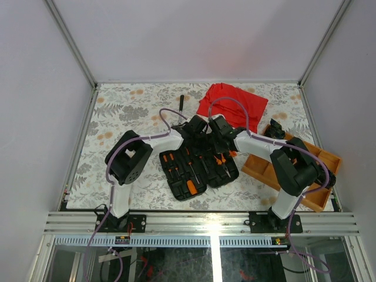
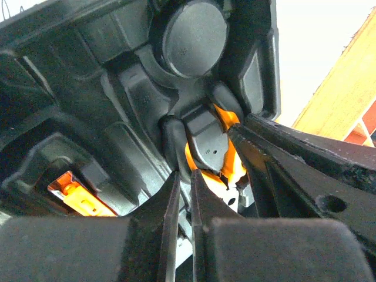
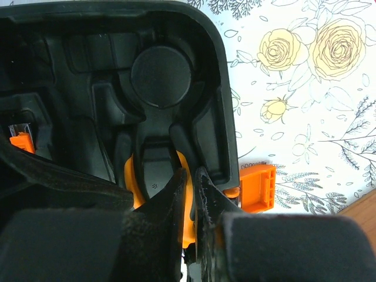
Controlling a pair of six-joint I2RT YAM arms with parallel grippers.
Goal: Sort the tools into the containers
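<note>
The black tool case [image 1: 234, 173] lies open in the middle of the table, with several orange-handled tools [image 1: 176, 173] in its moulded slots. Both grippers meet at its far edge. My right gripper [image 3: 191, 173] is shut, empty, over one orange handle of the pliers [image 3: 130, 179], which lie in their slot below a round recess. My left gripper [image 2: 184, 175] is shut with nothing between its fingers, its tips just left of the same pliers [image 2: 232, 158]. A black-handled driver [image 1: 181, 106] lies loose on the table behind the case.
A red cloth [image 1: 232, 103] lies at the back, right of the driver. A wooden compartment tray [image 1: 317, 197] stands at the right, under my right arm. The case's orange latch [image 3: 258, 188] sticks out over the flowered tablecloth [image 3: 305, 106].
</note>
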